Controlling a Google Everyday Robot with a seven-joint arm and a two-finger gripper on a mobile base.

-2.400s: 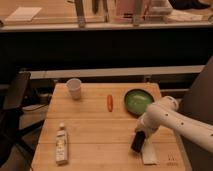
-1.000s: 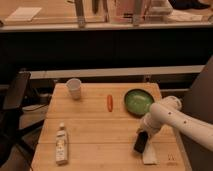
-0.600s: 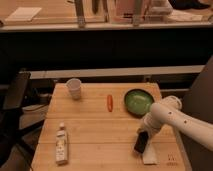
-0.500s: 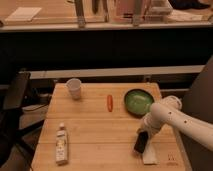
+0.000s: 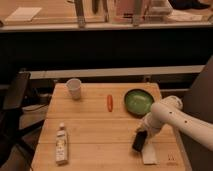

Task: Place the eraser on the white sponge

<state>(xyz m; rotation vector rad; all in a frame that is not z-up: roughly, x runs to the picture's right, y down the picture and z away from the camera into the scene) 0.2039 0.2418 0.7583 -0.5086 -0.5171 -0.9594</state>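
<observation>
The eraser [image 5: 139, 142] is a small black block at the tip of my gripper [image 5: 140, 136], tilted, low over the wooden table [image 5: 95, 130] at the front right. The white sponge [image 5: 148, 156] lies flat just right of and below it, near the table's front edge; the eraser's lower end is at the pad's upper left edge. My white arm [image 5: 175, 117] reaches in from the right. The gripper is letting go of the eraser.
A green plate [image 5: 138, 101] sits at the back right, close to my arm. An orange carrot-like piece [image 5: 109, 102] lies mid-table. A white cup [image 5: 74, 88] stands at the back left. A white-labelled bottle [image 5: 61, 144] lies front left.
The gripper with the eraser has shifted slightly right and down toward the white sponge since the earliest frame. It has barely moved in the last second.
</observation>
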